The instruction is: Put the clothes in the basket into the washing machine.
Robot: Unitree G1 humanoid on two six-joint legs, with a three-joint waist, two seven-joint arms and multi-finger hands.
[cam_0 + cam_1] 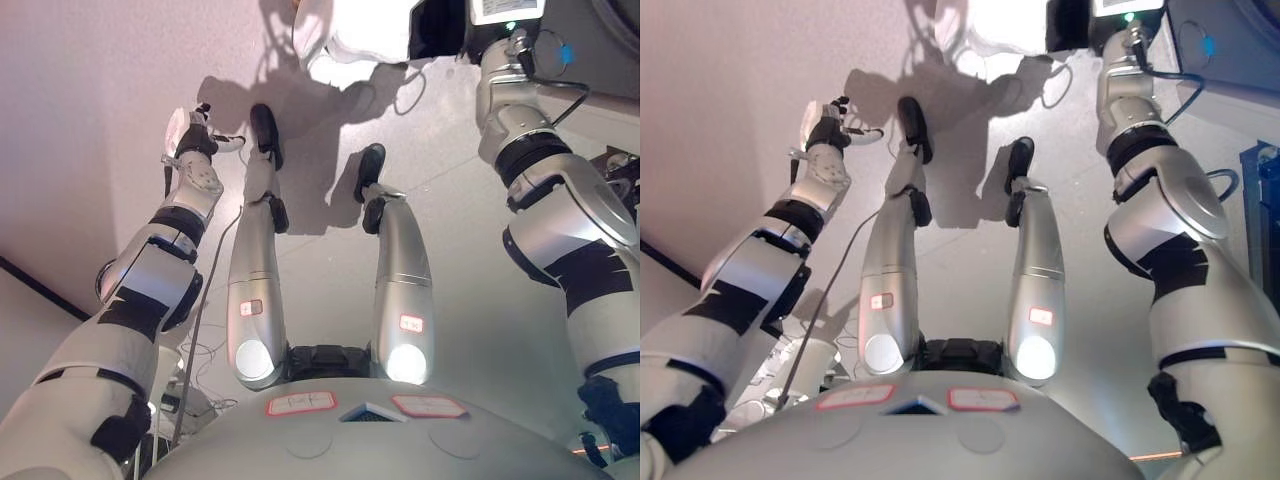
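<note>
Our left hand (195,135) hangs low over the grey floor (460,220) with its fingers loosely spread, holding nothing. Our right hand (440,35) reaches up to the top edge of the view, dark against a bright white heap of cloth (350,35) just to its left; whether its fingers grip that cloth we cannot tell. The washer (1230,40) stands just right of that hand.

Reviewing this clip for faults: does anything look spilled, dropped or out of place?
Nothing looks spilled or damaged. White cloth lies at the top edge beside the right hand, whose fingers are hidden. The left hand hangs over bare floor.
</note>
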